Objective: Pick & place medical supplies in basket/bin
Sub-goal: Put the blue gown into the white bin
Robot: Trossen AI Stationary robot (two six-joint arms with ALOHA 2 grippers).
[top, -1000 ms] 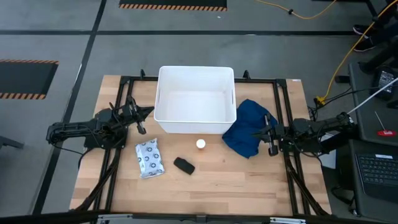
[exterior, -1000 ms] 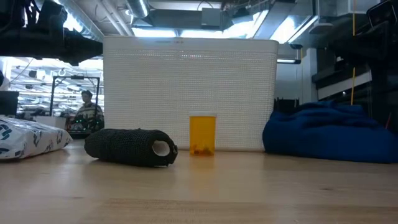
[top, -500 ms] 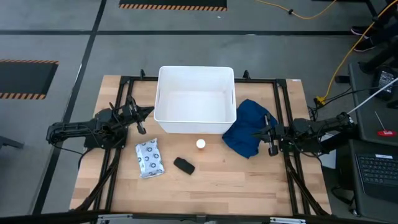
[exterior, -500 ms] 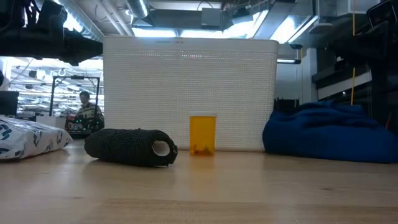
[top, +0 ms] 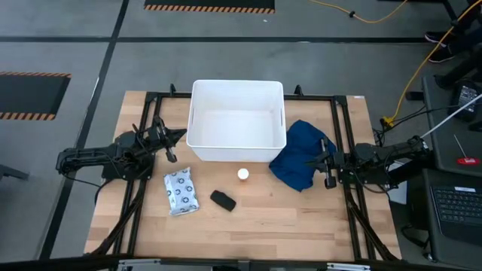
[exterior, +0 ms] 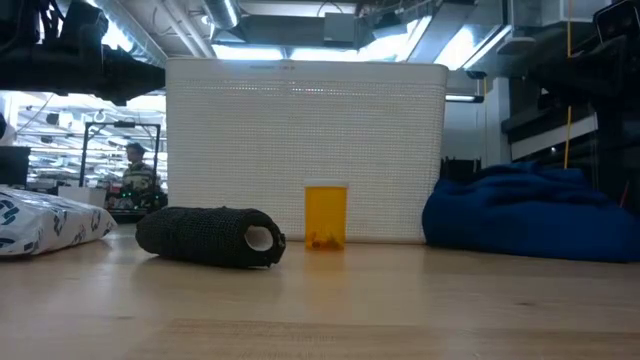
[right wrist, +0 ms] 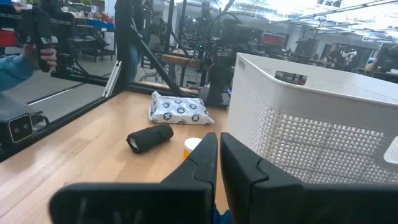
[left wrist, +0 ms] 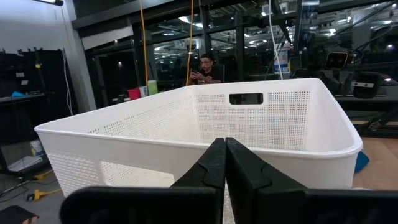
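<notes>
From above: soft, light dark-blue crumpled cloth (top: 300, 155) against tall white plastic tub (top: 236, 95), best pinched at a raised fold. Level: rigid orange bottle (exterior: 325, 216), black roll (exterior: 210, 236) on wooden surface (exterior: 320, 310). Wrists: left gripper (left wrist: 224, 163), right gripper (right wrist: 218, 158) closed, empty.

on the bench (top: 301, 218), the tub (top: 236, 122) sits at the back; cloth (top: 299, 162) just right of it; bottle (top: 243, 175), oblong (top: 222, 200) and packet (top: 181, 191) in front.

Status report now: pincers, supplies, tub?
Left pincer, right pincer shut, empty, parked. Supplies all outside white tub. Path clear.
</notes>
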